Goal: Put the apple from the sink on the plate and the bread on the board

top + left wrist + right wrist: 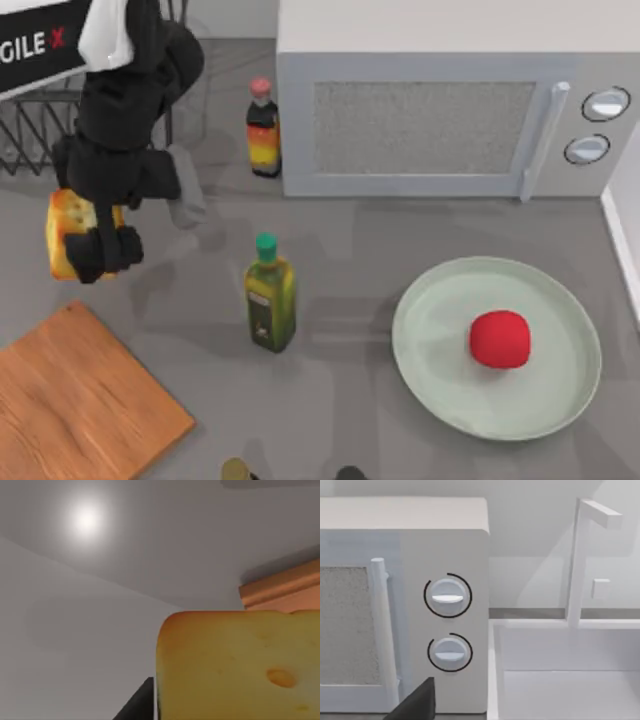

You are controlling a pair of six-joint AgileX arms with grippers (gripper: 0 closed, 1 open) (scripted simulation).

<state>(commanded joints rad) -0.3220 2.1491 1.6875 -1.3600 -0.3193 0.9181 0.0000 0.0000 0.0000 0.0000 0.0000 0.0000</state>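
Golden-yellow bread is held clamped in the left gripper, lifted at the table's left, just beyond the far edge of the board. Further right, an olive oil bottle stands upright. At the right, the apple is seen resting on the plate.

A white microwave is parked at the back of the grey table, a red-capped sauce bottle just beside it. A green-capped oil bottle is stood mid-table, and a wire rack back left.
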